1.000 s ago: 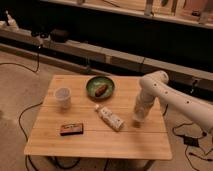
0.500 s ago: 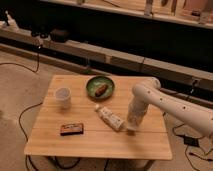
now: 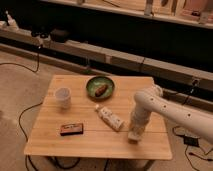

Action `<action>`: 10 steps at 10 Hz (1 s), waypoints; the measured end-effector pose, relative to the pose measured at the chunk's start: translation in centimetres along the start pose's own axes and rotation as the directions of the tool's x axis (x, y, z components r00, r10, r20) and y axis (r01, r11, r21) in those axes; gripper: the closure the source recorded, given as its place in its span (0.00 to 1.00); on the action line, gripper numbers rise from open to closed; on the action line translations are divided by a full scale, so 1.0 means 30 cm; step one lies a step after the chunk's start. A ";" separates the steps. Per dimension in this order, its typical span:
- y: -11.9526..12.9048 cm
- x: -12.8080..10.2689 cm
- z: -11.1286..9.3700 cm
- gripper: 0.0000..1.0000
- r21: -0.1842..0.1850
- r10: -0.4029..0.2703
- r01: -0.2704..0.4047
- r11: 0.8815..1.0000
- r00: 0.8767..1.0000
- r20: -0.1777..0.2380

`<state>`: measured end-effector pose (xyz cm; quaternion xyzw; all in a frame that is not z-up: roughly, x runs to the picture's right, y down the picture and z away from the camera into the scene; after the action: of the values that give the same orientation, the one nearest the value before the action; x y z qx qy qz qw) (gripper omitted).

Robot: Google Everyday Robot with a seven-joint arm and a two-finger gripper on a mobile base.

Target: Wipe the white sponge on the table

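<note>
White arm (image 3: 165, 107) comes in from the right, elbow bent, forearm pointing straight down over the table (image 3: 75, 145) near its right front. Gripper (image 3: 135, 134) at the bottom w/ fingers pinched on the white sponge (image 3: 133, 136), pad pressed flat on the planks, just right of the white tube (image 3: 110, 118). Vs half a sec ago: arm swung fwd twd the front edge, gripper lower, sponge now down on the wood. Cup (image 3: 63, 97), green plate (image 3: 100, 86), dark box (image 3: 71, 129) unmoved.
</note>
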<state>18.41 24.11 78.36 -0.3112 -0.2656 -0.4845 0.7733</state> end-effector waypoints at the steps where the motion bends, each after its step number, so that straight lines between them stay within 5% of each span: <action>1: 0.027 -0.014 0.010 0.70 -0.008 0.008 -0.008 1.000 1.000 0.010; 7: 0.204 -0.032 0.065 0.70 -0.040 0.122 -0.120 0.992 0.991 0.056; 10: 0.311 0.027 0.070 0.70 -0.050 0.216 -0.214 0.976 0.975 0.053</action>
<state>27.02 28.33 78.26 -0.3691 -0.2421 -0.3944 0.8060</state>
